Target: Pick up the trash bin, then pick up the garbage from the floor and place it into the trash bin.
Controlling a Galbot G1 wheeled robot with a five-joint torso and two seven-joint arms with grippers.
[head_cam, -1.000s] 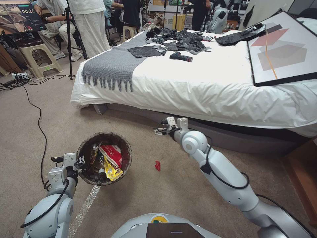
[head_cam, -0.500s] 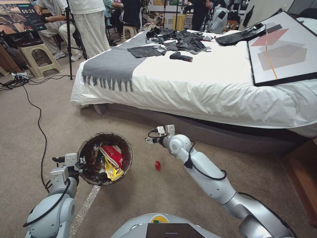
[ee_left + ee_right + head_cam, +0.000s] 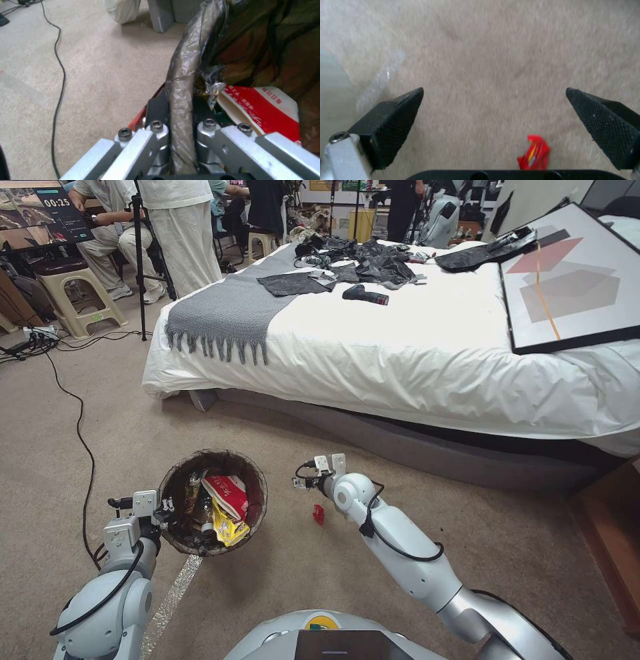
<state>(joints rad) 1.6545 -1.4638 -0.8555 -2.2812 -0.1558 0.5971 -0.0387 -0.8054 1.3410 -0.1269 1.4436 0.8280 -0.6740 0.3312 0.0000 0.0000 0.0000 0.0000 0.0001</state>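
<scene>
The left gripper (image 3: pixel 162 508) is clamped on the rim of the bin (image 3: pixel 257 493) at the bin's 9 o'clock side, one finger inside and one outside the bag-lined edge; the left wrist view shows the fingers (image 3: pixel 156 112) pressed against the folded liner with no gap. The bin sits at about 10 o'clock from the robot's base, on or just above the beige carpet (image 3: pixel 280 573); which of the two cannot be told. Inside it lie a red-and-white wrapper (image 3: pixel 227 493), a yellow wrapper (image 3: pixel 228 525) and darker litter beneath. The right gripper (image 3: pixel 298 483) hangs over the carpet at roughly 12 o'clock from the base, between the bin and the bed (image 3: pixel 400 360). Its jaws stand wide apart and hold nothing, as the right wrist view shows, with both black textured pads (image 3: pixel 398 117) well separated. A small red scrap (image 3: pixel 319 514) lies on the carpet just beside that gripper, at its 5 o'clock in the head view, untouched. The scrap is well apart from the bin, at the bin's 3 o'clock.
</scene>
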